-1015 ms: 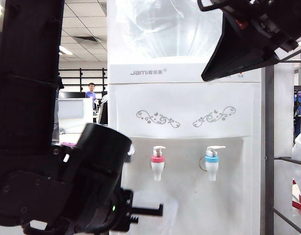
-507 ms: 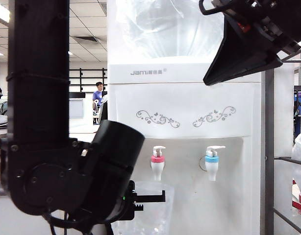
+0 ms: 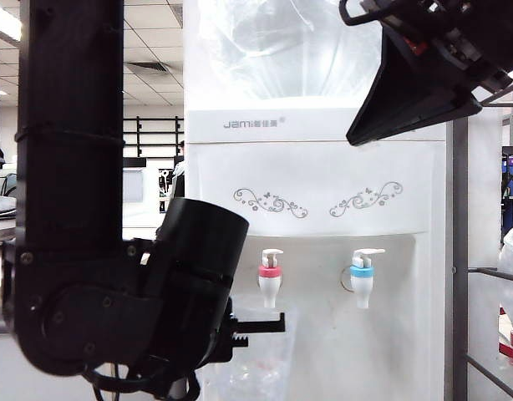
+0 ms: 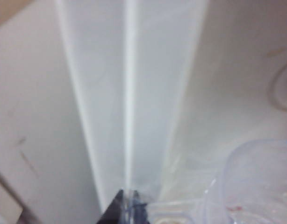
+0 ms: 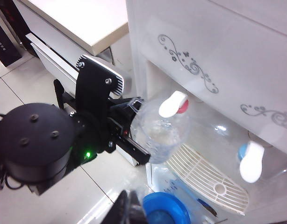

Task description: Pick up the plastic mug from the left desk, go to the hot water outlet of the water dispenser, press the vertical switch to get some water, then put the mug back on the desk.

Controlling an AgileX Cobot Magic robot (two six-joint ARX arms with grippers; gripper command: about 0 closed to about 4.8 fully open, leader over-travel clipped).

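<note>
Office ceiling panels back the white dispenser (image 3: 315,209), where the left gripper (image 5: 134,122), clamped on the clear mug (image 5: 160,133), holds it just under the red-collared tap (image 3: 270,276), while the right gripper (image 5: 129,211), jaws closed and empty, hangs high above.

Left arm: upright black link at left of exterior view, elbow bent, wrist housing angled fwd; left gripper (image 5: 132,125) level, jaws clamped on the handle of the plastic mug (image 5: 160,131). Right arm: raised at upper right of exterior view, right gripper (image 5: 129,211) pointing down, fingers closed together w/ nothing between them.
</note>
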